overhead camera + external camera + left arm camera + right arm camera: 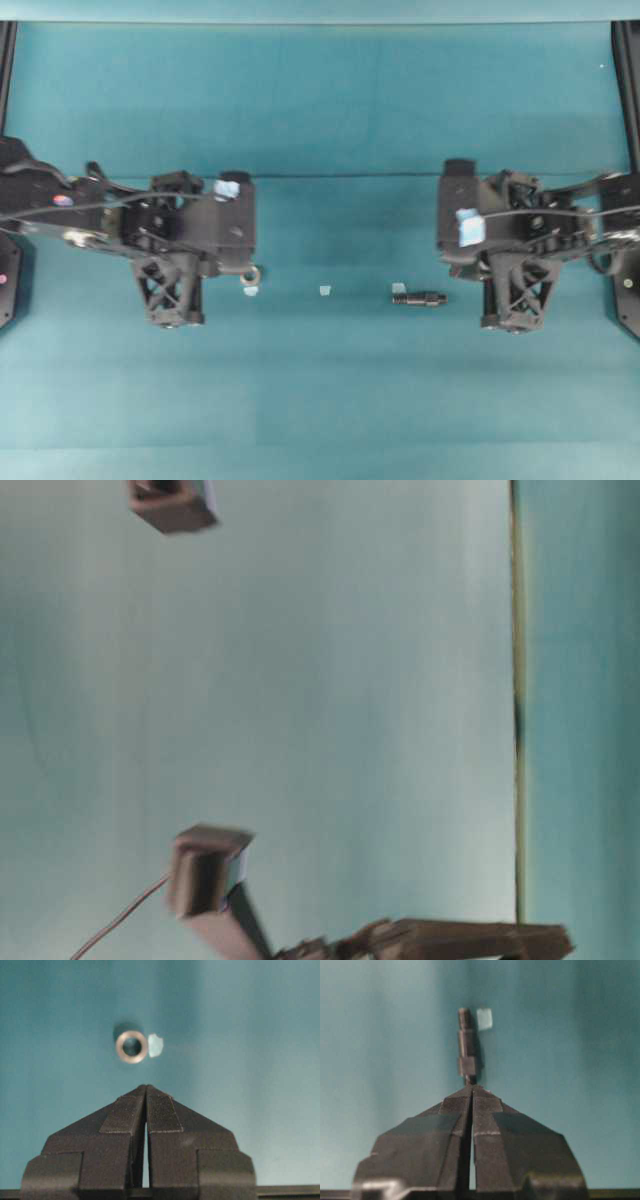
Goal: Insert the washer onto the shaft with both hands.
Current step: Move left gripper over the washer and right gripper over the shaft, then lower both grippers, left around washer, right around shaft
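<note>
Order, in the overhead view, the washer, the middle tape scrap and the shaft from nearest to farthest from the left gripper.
From the left gripper:
1. washer, just right of it.
2. middle tape scrap, near the table's centre.
3. shaft, farthest, by the right arm.

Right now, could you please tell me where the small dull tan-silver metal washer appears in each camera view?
Overhead exterior: the dull tan-silver metal washer lies left of centre, beside the left arm.
Table-level exterior: not in it.
Left wrist: upper middle, ahead of the shut left gripper.
Right wrist: not in it.
Shared landmark: the pale blue tape scrap next to the washer.
</note>
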You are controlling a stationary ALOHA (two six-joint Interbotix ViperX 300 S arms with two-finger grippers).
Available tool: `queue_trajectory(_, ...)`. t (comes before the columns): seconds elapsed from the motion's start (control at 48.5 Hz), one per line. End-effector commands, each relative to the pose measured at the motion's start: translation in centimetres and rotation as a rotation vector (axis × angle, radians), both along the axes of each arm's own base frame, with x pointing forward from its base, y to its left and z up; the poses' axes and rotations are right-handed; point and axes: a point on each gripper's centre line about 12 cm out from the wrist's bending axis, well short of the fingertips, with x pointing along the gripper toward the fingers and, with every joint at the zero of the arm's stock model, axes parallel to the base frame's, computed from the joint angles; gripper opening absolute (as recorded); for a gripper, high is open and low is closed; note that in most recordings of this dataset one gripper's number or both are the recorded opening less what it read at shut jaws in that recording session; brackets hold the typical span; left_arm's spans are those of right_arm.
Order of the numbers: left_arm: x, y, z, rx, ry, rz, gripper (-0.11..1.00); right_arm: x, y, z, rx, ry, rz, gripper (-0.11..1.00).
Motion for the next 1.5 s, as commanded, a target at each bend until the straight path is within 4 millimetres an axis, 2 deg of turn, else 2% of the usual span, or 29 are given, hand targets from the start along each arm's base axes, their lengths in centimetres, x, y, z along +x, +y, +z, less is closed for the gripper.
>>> queue_trajectory(0.0,0.8,0.2,0.3,0.009,-0.014,-0.009,0.02,0.5,0.1,-0.2,-0.004,0.017,0.01,-0.1)
queue_trajectory(0.165,1.0,0.2,-0.3,0.034,0.001,-0.058,0.02,1.1,0.0,-1.9,-0.002,0.075,0.003,-0.1)
queue_trajectory(0.433,1.2,1.3,-0.2,0.041,-0.021,-0.039,0.02,2.0,-0.1,-2.8,-0.003,0.078,0.0,-0.07)
queue_trajectory(0.536,1.0,1.3,-0.5,0.042,-0.019,-0.04,0.02,2.4,-0.2,-2.7,-0.005,0.046,0.0,-0.02)
queue_trajectory(0.618,1.0,1.4,-0.8,0.04,-0.024,-0.035,0.04,2.4,-0.2,-2.8,-0.004,0.043,-0.001,0.09)
queue_trajectory(0.721,0.9,1.4,-1.2,0.039,-0.02,-0.034,0.26,2.3,-0.2,-3.3,-0.001,0.052,-0.01,0.33)
queue_trajectory(0.886,1.0,1.3,-1.5,0.039,-0.004,-0.038,0.77,2.2,-0.2,-4.0,-0.004,0.071,-0.007,0.82)
queue_trajectory(0.948,1.1,1.0,-1.6,0.042,-0.003,-0.053,0.91,2.3,-0.2,-4.1,-0.005,0.069,-0.005,0.93)
queue_trajectory(0.989,1.1,1.0,-1.6,0.043,-0.006,-0.056,0.95,2.4,-0.2,-4.2,-0.006,0.067,-0.005,0.95)
queue_trajectory(1.072,1.2,1.0,-1.7,0.044,-0.012,-0.057,0.9,2.5,-0.2,-4.4,-0.007,0.057,-0.004,0.93)
queue_trajectory(1.175,1.4,1.0,-2.1,0.044,-0.014,-0.057,0.92,2.7,-0.2,-4.5,-0.007,0.038,-0.006,0.93)
queue_trajectory(1.484,2.3,1.0,-5.3,0.042,0.026,-0.059,0.92,2.8,0.0,-5.9,-0.01,0.055,0.007,0.92)
